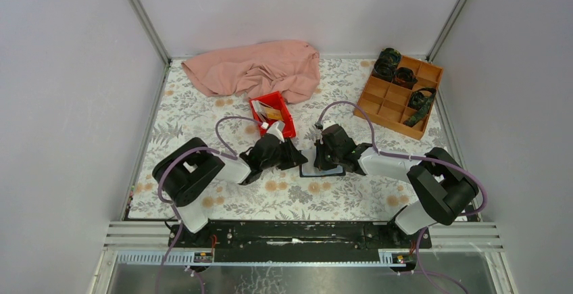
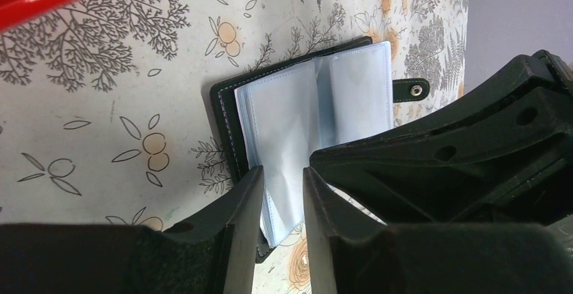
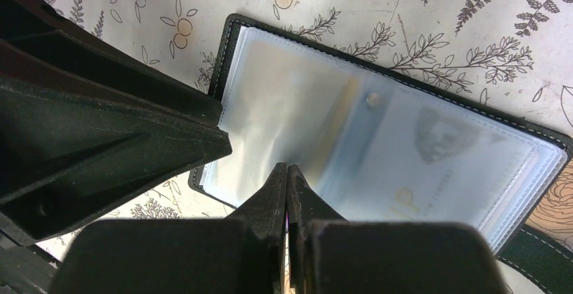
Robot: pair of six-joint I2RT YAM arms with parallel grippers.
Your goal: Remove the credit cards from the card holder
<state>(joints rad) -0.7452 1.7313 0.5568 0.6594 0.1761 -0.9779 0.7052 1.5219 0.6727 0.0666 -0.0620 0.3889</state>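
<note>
**Fingers [image 2: 236, 226] straddling a sleeve [image 2: 290, 125] of the card holder [image 2: 226, 115]**

Left gripper [image 2: 282, 186], jaws apart, is bracketing that clear sleeve, probably to reach its pocket. Right gripper [image 3: 287, 180], pressed together, is pinning the card holder open on the table [image 3: 439, 10], a credit card [image 3: 439, 138] showing inside.

**A:** How does the light look to you from above?

**B:** Soft and even across the tabletop [image 1: 203, 115]. You get only faint shadows on it and no glare.

**A:** And at the wrists?

**B:** You'll see the card holder [image 3: 405, 145] with its clear sleeves milky with sheen, and the print behind them blurred. Close to your lens, the right gripper [image 3: 287, 172] is dark and soft-edged.
</note>
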